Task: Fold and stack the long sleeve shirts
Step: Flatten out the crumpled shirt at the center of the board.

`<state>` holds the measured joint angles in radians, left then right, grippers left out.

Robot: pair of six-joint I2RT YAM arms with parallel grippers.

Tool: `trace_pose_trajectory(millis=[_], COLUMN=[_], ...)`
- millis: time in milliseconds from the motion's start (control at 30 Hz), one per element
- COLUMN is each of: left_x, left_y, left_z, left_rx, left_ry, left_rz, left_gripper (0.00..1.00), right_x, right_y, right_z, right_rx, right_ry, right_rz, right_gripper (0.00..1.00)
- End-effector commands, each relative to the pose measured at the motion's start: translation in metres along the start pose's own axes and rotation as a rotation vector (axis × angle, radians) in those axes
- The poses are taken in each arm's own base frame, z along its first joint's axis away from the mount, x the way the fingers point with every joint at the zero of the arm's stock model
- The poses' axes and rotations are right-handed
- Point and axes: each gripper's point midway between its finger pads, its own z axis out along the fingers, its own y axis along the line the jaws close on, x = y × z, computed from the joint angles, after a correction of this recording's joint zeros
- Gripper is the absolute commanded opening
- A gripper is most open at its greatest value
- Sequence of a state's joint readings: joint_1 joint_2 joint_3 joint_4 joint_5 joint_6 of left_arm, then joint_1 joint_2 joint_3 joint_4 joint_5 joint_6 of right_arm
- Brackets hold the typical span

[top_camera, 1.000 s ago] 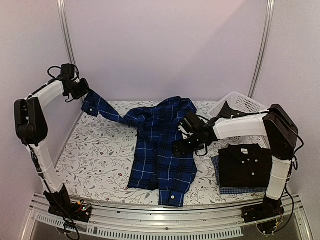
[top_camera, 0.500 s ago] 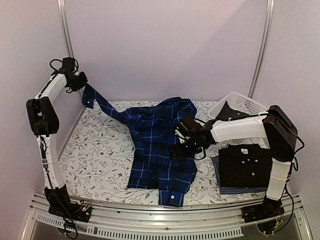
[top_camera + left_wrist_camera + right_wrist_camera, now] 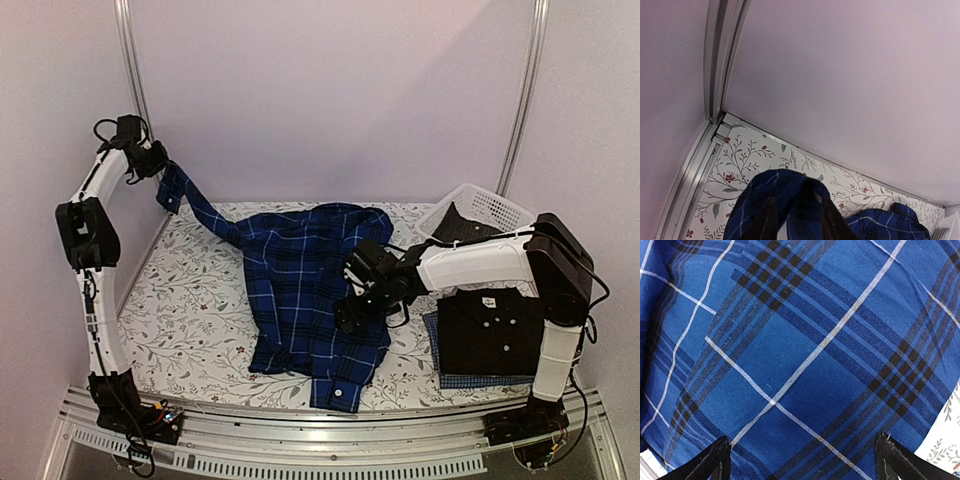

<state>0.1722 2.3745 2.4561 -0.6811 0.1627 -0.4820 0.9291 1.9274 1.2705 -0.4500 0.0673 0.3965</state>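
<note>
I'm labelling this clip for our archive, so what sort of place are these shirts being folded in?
Probably a robot test cell, not a home: plain walls with metal posts, robot arms bolted to an aluminium rail, and a floral-covered table staged with a plaid shirt and a basket.

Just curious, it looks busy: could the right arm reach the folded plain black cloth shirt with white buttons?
Probably yes: the black shirt lies uncovered near its base, and the right gripper is open above the dark blue plaid shirt.
</note>
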Motion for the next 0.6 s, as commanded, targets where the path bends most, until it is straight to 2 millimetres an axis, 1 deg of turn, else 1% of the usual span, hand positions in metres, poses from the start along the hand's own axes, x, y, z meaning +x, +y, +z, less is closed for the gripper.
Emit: trace_pose_trajectory(millis=[0, 67, 100, 133, 200, 267, 300, 367, 400, 433, 467, 500, 533, 567], left_x=[0.013, 0.031, 0.039, 0.046, 0.061, 0.072, 0.074, 0.091, 0.099, 0.112, 0.137, 0.151, 0.167, 0.182], left_y=[-0.016, -0.020, -0.023, -0.030, -0.037, -0.044, -0.052, -0.060, -0.067, -0.072, -0.073, -0.077, -0.075, -0.082], left_z=[0.010, 0.012, 0.011, 0.008, 0.002, -0.006, -0.017, -0.031, -0.040, -0.049, -0.055, -0.065, -0.072, -0.082], left_rx=[0.084, 0.093, 0.098, 0.114, 0.140, 0.154, 0.173, 0.192, 0.212, 0.234, 0.252, 0.270, 0.275, 0.306], left_ry=[0.041, 0.090, 0.108, 0.121, 0.147, 0.162, 0.160, 0.183, 0.188, 0.203, 0.240, 0.259, 0.277, 0.294], left_rz=[0.010, 0.012, 0.013, 0.019, 0.015, 0.015, 0.019, 0.015, 0.016, 0.011, 0.002, -0.011, -0.027, -0.027], left_gripper=[0.42, 0.54, 0.59, 0.62, 0.67, 0.68, 0.69, 0.69, 0.69, 0.69, 0.69, 0.69, 0.69, 0.68], right_x=[-0.003, -0.005, -0.007, -0.007, -0.010, -0.013, -0.014, -0.017, -0.018, -0.020, -0.022, -0.023, -0.026, -0.029], right_y=[0.006, 0.007, 0.007, 0.008, 0.008, 0.008, 0.007, 0.006, 0.005, 0.004, 0.004, 0.003, 0.004, 0.004], right_z=[-0.002, -0.002, -0.003, -0.003, -0.006, -0.008, -0.010, -0.013, -0.014, -0.016, -0.018, -0.019, -0.021, -0.022], right_rx=[-0.013, -0.015, -0.016, -0.016, -0.016, -0.014, -0.009, -0.001, 0.006, 0.012, 0.015, 0.017, 0.017, 0.019], right_ry=[0.005, 0.001, -0.003, -0.003, -0.013, -0.021, -0.026, -0.036, -0.042, -0.050, -0.058, -0.065, -0.074, -0.084], right_rz=[0.011, 0.012, 0.012, 0.012, 0.010, 0.006, 0.003, 0.000, -0.001, -0.004, -0.005, -0.006, -0.008, -0.009], right_gripper=[0.99, 0.99, 0.99, 0.99, 0.99, 0.99, 0.99, 0.99, 0.99, 0.99, 0.99, 0.99, 0.99, 0.99])
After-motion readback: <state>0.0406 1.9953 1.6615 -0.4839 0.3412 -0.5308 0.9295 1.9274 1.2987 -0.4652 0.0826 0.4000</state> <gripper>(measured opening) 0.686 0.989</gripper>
